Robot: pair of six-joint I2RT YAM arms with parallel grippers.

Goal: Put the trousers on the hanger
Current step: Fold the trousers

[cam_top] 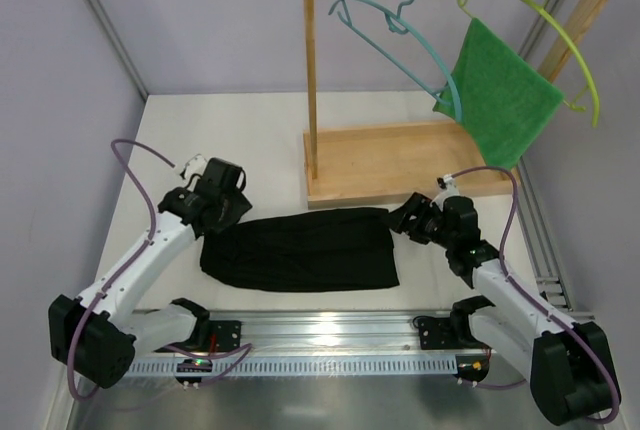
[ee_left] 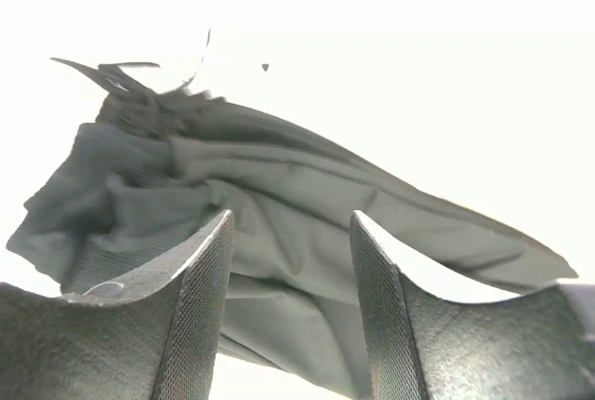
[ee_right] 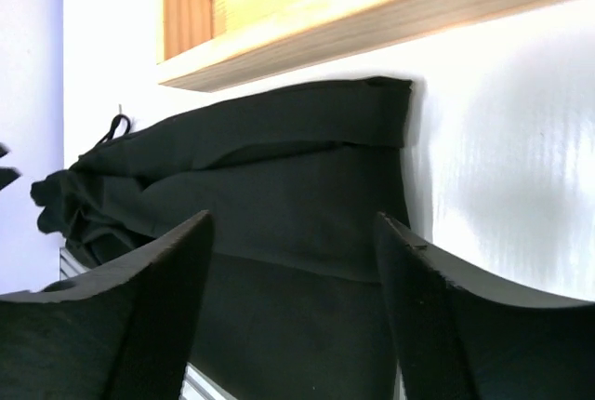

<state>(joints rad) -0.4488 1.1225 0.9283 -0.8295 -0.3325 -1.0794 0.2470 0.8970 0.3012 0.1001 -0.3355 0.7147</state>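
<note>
The black trousers (cam_top: 300, 250) lie folded flat on the white table between my two arms. My left gripper (cam_top: 230, 212) is at their left end, open, and the bunched fabric (ee_left: 279, 177) shows past its spread fingers (ee_left: 200, 298) with nothing clamped. At the right end my right gripper (cam_top: 405, 220) is also open, its fingers (ee_right: 437, 316) apart just above the cloth (ee_right: 279, 158). The teal hanger (cam_top: 400, 45) hangs bare by its hook from the wooden rail, far behind both grippers.
A wooden rack stands at the back right, its base board (cam_top: 400, 165) (ee_right: 372, 9) close behind the trousers' right end and near the right gripper. A green cloth (cam_top: 500, 100) hangs on a yellow-green hanger (cam_top: 570, 45). A metal rail (cam_top: 330, 335) runs along the near edge.
</note>
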